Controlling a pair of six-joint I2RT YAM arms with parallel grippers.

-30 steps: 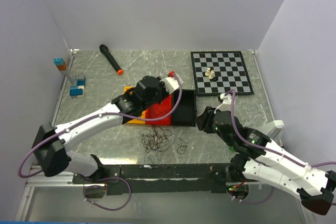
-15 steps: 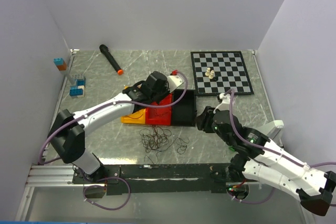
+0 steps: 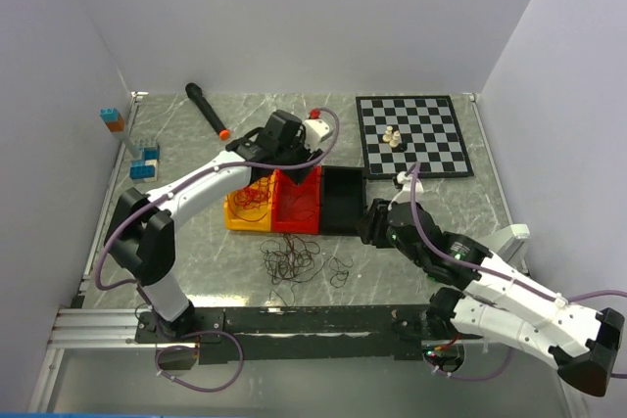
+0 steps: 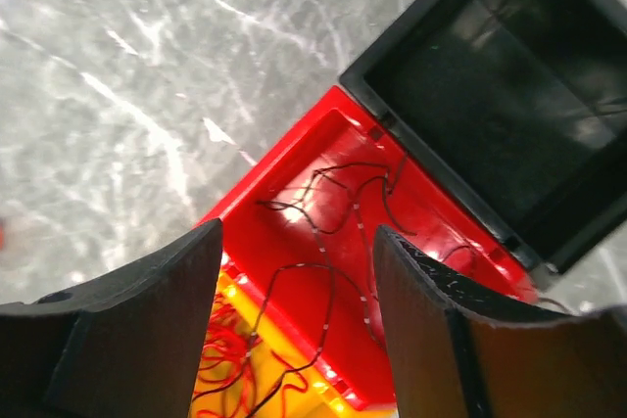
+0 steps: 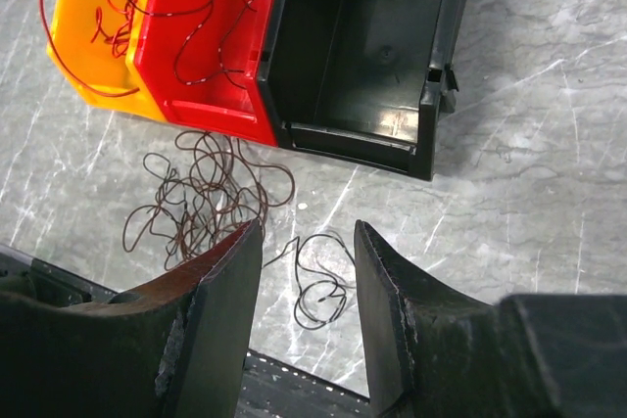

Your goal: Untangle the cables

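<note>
My left gripper [image 3: 302, 162] [image 4: 296, 242] hovers open over the red bin [image 3: 297, 205] [image 4: 323, 193], nothing between its fingers. Thin dark cables [image 4: 343, 232] lie looped in the red bin, one trailing into the yellow bin [image 3: 245, 208] [image 4: 255, 379], which holds red cables [image 4: 220, 369]. On the table in front of the bins lies a brown tangle of cables [image 3: 292, 263] [image 5: 206, 198], with a single black cable [image 3: 340, 269] [image 5: 321, 286] beside it. My right gripper [image 3: 370, 225] [image 5: 307, 232] is open above that black cable, not touching it.
An empty black bin [image 3: 341, 201] [image 5: 362, 46] stands right of the red one. A chessboard [image 3: 431, 115] with a few pieces is at the back right. A black marker [image 3: 208, 110] and blue blocks [image 3: 145, 165] lie at the back left.
My left gripper has gone from shut to open and swung toward the back over the bins. The right arm has edged slightly left.
</note>
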